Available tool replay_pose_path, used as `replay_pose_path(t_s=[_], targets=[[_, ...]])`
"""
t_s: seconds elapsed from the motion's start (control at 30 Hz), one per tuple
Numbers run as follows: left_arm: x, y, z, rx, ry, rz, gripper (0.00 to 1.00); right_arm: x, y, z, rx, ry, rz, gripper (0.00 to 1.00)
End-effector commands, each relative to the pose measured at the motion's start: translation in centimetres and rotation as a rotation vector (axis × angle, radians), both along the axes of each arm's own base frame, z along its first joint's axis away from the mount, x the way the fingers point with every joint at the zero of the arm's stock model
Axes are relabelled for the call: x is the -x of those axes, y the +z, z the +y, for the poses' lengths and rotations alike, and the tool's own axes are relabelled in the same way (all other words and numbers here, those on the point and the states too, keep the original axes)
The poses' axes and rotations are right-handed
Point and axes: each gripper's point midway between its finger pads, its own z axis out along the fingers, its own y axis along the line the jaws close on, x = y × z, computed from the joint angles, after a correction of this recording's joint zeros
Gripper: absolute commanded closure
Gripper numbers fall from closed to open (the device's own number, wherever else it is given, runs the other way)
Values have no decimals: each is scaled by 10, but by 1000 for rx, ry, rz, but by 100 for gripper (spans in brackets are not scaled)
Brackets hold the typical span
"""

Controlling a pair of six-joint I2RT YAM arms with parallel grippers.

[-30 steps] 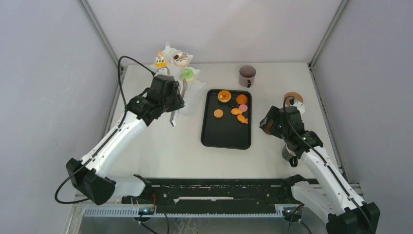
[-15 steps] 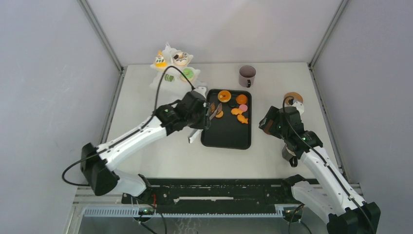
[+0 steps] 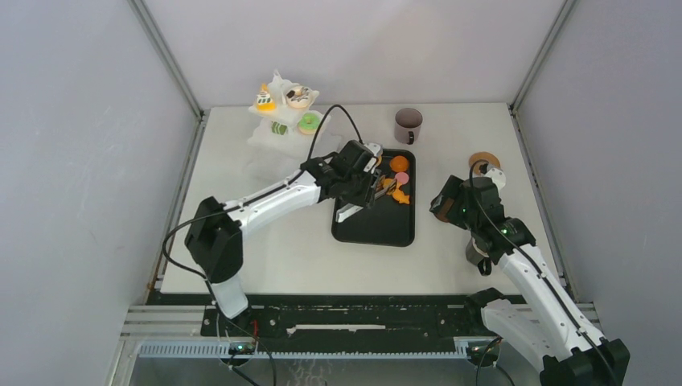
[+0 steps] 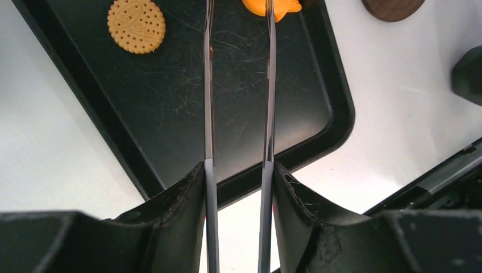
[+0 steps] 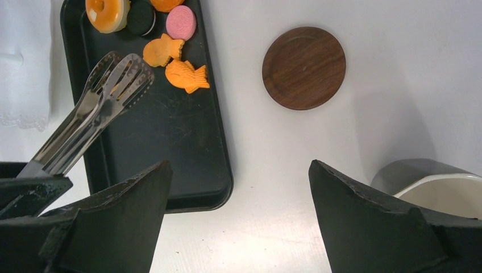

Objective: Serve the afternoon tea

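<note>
Several toy pastries point(image 3: 309, 122) on white stand point(image 3: 264, 138) left of black tray point(image 3: 378, 229), left gripper point(image 4: 236, 176) clamped on tongs point(image 5: 94, 116) over tray, more pastries point(image 5: 186, 75) at tray's far end, dark mug point(image 3: 408, 125) beyond tray, wooden coaster point(image 5: 304, 67) right of tray, right gripper point(image 5: 239, 170) wide open there, second mug point(image 5: 437, 187) farther right

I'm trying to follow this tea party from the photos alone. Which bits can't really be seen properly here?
- Tongs tips: left wrist view, cut off by the top edge.
- Near mug: right wrist view, partly behind a finger of the right gripper and cut by the edge; overhead, mostly under the arm.
- Pastries on the white stand: overhead, too small to name.
- Doughnut: right wrist view, cut by the top edge.
</note>
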Motion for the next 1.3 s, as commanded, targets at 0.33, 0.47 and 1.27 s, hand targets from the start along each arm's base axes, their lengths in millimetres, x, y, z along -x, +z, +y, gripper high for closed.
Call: replay_pose_path(t_s=[0.33,0.47,1.27], targets=[[-26,-1,4,-133,-187,-54,52,-9,9,-3,4,-8,-32,2],[-35,-5,5,-155,-188,-66,52,-11,6,-3,9,-9,-22,2],[-56,-8,-16,-143,-247,-66,51,-19,1,-1,4,-3,-12,2]])
